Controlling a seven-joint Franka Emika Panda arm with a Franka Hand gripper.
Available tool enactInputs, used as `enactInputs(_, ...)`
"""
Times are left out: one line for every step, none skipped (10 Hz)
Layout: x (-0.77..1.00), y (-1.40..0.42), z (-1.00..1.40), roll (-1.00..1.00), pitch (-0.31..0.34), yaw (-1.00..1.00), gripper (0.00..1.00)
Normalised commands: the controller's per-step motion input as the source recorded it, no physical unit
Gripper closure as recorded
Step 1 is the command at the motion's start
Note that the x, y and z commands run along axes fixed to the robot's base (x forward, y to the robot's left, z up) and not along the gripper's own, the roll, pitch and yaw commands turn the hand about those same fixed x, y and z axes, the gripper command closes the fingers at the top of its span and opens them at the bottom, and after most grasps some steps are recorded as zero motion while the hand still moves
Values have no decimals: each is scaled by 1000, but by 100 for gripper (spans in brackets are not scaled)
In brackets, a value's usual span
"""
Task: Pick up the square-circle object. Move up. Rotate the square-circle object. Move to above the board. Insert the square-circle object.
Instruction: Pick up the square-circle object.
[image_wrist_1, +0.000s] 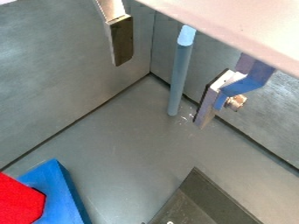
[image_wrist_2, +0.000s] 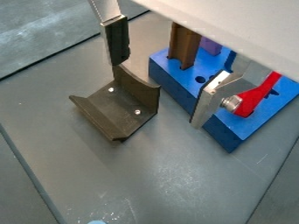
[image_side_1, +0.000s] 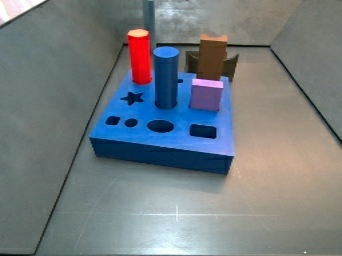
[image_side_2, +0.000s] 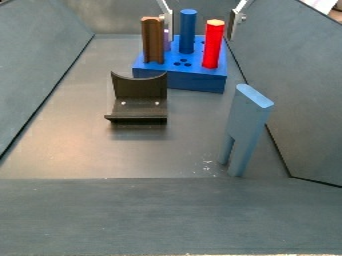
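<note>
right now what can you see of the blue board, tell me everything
The board is a wide, flat blue block lying level on the grey floor. Its top has star, small square, circle and rounded-rectangle cut-outs near one edge. A red cylinder, blue cylinder, brown block and lilac block stand in it. The gripper hangs open, not touching it.

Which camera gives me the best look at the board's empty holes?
A side view: the board is seen from above, most empty holes plain. In a side view it sits far behind the fixture, holes looking small. Wrist views catch only part of it. The open gripper hovers beside the fixture.
</note>
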Motion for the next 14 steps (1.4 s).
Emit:
enactInputs(34, 423, 0, -4, 11, 371, 0)
enactInputs(-43, 489, -131, 0, 0, 746, 0)
enactInputs(-120, 437, -240, 0, -19, 846, 0)
enactInputs(-111, 391, -251, 0, -24, 886, 0)
enactInputs(-111, 389, -257, 0, -27, 889, 0)
enactInputs(-117, 391, -277, 0, -34, 889, 0)
enactInputs(-186, 526, -209, -24, -40, 771, 0)
enactInputs(-234, 551, -223, -29, -54, 734, 0)
enactInputs(-223, 529, -240, -3, -27, 731, 0)
enactInputs(-269, 489, -214, 0, 0, 683, 0)
enactInputs(-197, 380, -206, 0, 0, 597, 0)
enactInputs(-160, 309, -240, 7, -1, 511, 0)
enactInputs(-71, 243, -246, 29, 0, 354, 0)
enactInputs(0, 169, -294, 11, 0, 191, 0)
